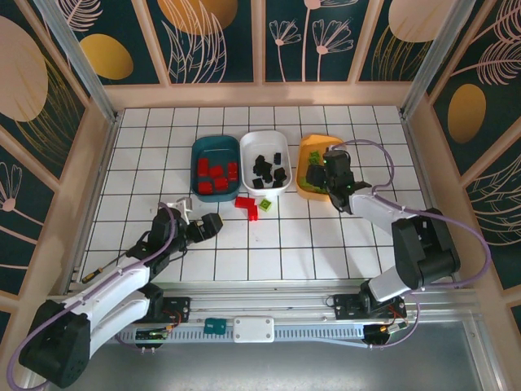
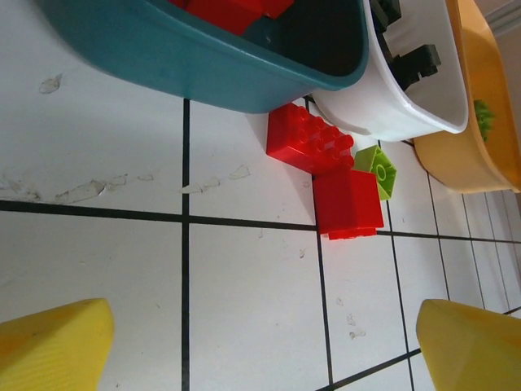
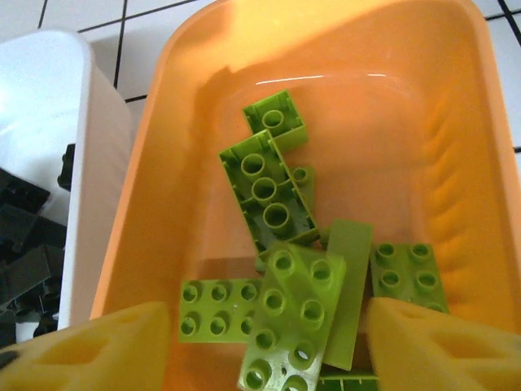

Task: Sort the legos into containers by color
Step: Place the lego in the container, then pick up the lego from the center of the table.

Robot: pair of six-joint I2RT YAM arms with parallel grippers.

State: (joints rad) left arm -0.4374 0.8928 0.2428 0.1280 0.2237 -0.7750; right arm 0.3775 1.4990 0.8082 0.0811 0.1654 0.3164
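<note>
Two red legos (image 1: 246, 203) and one lime-green lego (image 1: 266, 206) lie loose on the tiles in front of the trays. In the left wrist view the red pair (image 2: 330, 175) touches the green one (image 2: 378, 169). My left gripper (image 1: 213, 224) is low over the table short of them, open and empty (image 2: 269, 350). The teal tray (image 1: 201, 149) holds red bricks, the white tray (image 1: 252, 141) black ones. My right gripper (image 1: 334, 175) hovers open (image 3: 269, 350) inside the orange tray (image 3: 203, 122), over several green bricks; the top one (image 3: 297, 314) lies between the fingers.
The three trays stand side by side at mid-table, the white one (image 3: 49, 122) close to the orange one. Wooden walls (image 1: 98, 155) ring the tiled table. Bare tiles (image 2: 244, 293) lie between my left gripper and the loose bricks.
</note>
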